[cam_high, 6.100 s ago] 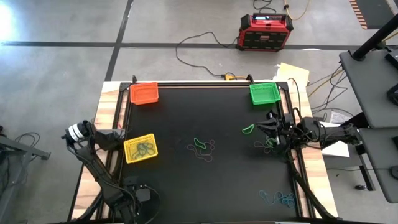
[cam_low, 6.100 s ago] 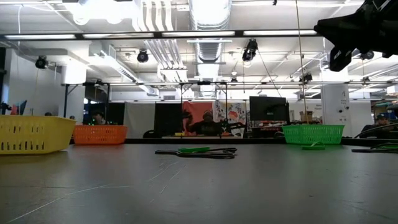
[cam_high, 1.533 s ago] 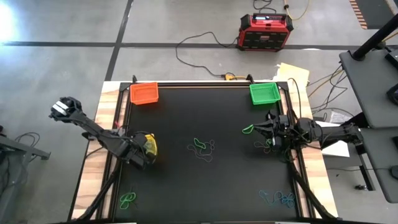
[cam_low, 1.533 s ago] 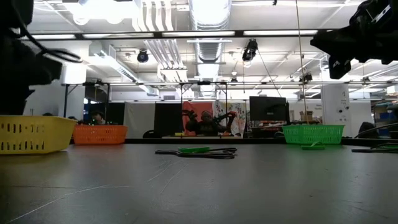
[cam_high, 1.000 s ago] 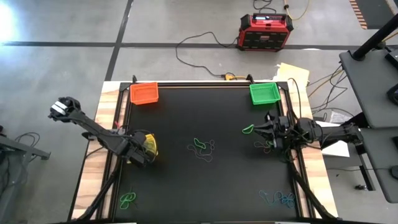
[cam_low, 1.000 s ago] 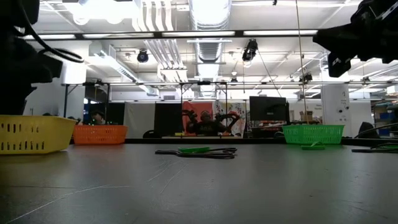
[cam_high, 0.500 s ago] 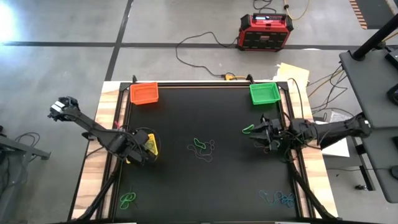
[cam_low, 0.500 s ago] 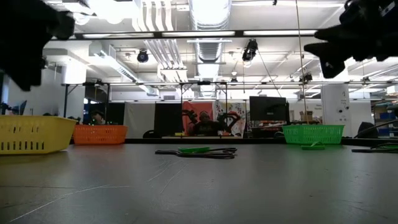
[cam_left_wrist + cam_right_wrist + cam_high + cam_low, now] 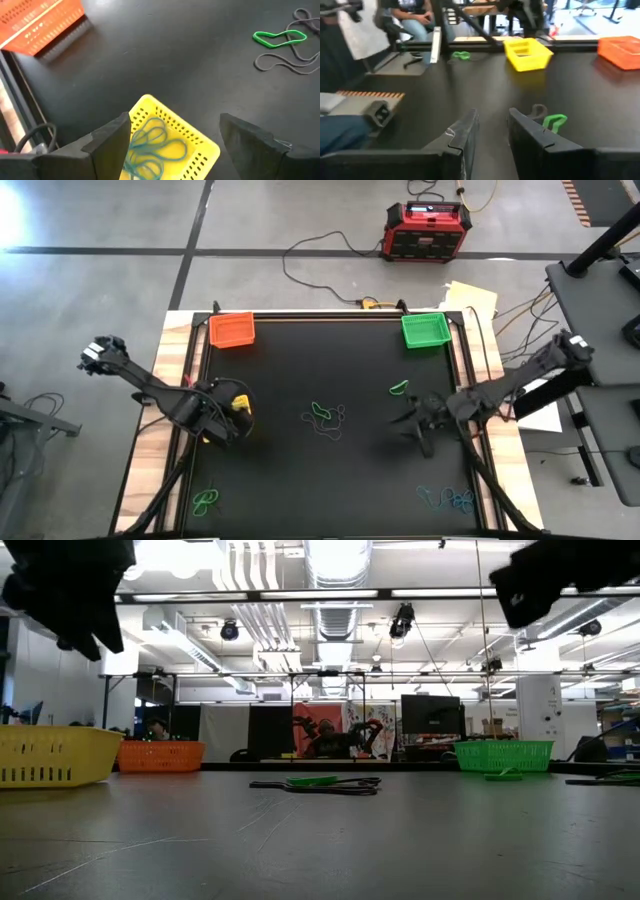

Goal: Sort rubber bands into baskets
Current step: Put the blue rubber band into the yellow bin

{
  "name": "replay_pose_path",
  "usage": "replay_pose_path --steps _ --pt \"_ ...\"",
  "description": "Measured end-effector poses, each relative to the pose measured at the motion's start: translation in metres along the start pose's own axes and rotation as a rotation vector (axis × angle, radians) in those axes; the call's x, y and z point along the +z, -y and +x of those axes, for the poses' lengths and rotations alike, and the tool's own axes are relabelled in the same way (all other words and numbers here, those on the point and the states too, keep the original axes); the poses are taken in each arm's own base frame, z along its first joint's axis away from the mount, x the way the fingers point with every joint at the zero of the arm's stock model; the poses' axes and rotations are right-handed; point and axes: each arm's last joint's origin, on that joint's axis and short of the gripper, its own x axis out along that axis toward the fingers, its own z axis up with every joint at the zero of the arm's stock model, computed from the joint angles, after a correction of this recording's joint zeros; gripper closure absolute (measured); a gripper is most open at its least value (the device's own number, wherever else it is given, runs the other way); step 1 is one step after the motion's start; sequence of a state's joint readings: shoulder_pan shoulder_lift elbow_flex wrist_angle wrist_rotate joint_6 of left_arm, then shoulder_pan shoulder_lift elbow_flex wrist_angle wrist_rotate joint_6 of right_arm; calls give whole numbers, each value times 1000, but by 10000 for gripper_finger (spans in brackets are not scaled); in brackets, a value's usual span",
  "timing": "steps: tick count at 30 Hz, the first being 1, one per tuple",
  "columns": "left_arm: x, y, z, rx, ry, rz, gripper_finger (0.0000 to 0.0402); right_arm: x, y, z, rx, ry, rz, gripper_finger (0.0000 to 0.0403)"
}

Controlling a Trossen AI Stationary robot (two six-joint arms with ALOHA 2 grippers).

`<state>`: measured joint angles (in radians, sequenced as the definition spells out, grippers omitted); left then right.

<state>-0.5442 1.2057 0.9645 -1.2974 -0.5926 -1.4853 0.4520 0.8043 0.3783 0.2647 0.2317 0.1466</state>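
Observation:
My left gripper is open and empty above the yellow basket, which holds several blue-green rubber bands. My right gripper hovers over the mat right of centre, fingers a narrow gap apart, nothing between them. Loose green and dark bands lie flat at the mat's centre. One green band lies in front of the green basket. Blue bands lie at the near right. The orange basket stands at the far left.
Green bands lie on the mat at the near left. A red-and-black box and cables sit on the floor beyond the table. A person sits beyond the table. Bare mat lies between the central bands and the far baskets.
My right gripper has left the mat's right edge and swung toward the near edge and the centre, its arm now bent with the elbow out to the right. My left gripper has risen a little over the yellow basket.

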Motion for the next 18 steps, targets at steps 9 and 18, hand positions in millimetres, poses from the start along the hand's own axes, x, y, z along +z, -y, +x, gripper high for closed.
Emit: replay_pose_path --steps 9,18 --pt "-3 10 5 13 69 104 125 13 -50 29 71 -226 45 307" --pt "-16 17 -15 -156 179 215 147 10 -97 38 -1 -655 100 307"
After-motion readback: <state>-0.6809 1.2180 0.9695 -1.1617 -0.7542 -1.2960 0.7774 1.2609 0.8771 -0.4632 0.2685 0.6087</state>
